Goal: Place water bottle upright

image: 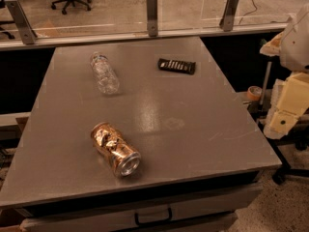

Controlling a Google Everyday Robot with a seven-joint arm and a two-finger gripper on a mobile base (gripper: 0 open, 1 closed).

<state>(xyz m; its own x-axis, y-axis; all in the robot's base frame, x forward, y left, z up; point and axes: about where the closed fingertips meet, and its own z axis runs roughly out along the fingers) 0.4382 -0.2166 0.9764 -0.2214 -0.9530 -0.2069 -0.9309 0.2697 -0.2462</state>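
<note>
The water bottle (104, 73), clear ribbed plastic with a white cap, lies on its side on the grey table (193, 129) at the back left, with the cap pointing away from me. My gripper (286, 105), cream and yellowish, hangs off the table's right edge, far from the bottle and holding nothing that I can see.
A dented gold-and-silver can (115, 149) lies on its side at the front left. A dark flat packet (177, 65) lies at the back, right of the bottle. A glass rail with metal posts (152, 13) runs behind the table. A drawer handle (153, 218) shows below the front edge.
</note>
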